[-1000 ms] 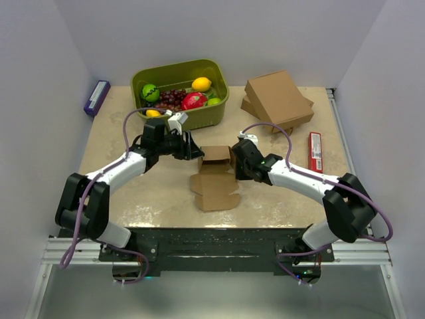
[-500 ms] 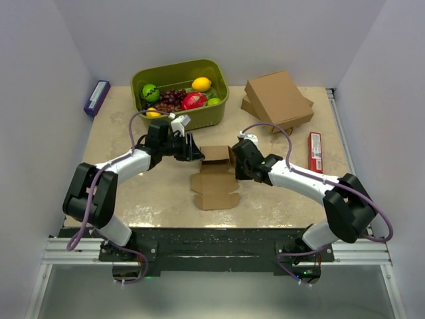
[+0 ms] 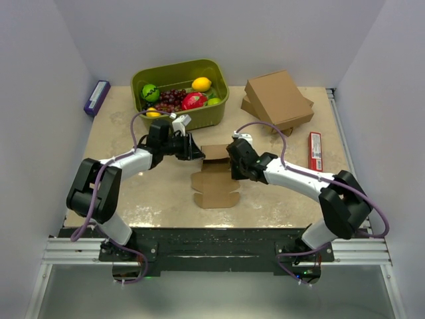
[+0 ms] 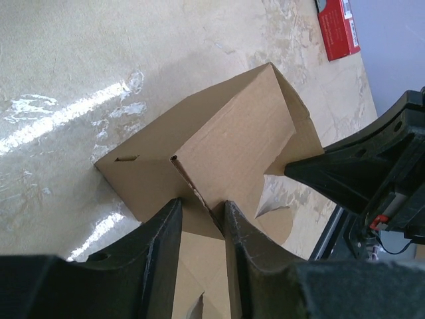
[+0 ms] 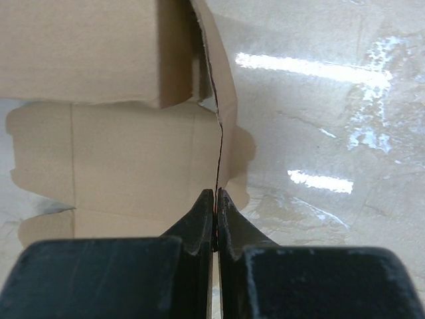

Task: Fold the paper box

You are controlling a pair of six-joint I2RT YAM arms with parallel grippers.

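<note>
The paper box (image 3: 216,178) is a brown die-cut sheet, partly folded at mid-table: walls stand up at its far end and flaps lie flat nearer me. My left gripper (image 3: 197,153) meets its raised left corner. In the left wrist view the paper box (image 4: 226,143) shows that corner edge between the spread jaws of the left gripper (image 4: 201,206), with a gap beside it. My right gripper (image 3: 233,166) is at the sheet's right side. The right wrist view has the right gripper (image 5: 215,193) shut on a thin upright flap of the paper box (image 5: 119,159).
A green bin (image 3: 199,118) of fruit stands behind the left gripper. Stacked brown cardboard boxes (image 3: 277,100) lie at the back right, a red packet (image 3: 315,151) near the right edge and a purple box (image 3: 97,97) at the far left edge.
The left jaws have narrowed around the box's corner and the left elbow has swung inward. The right gripper has shifted slightly left with its flap.
</note>
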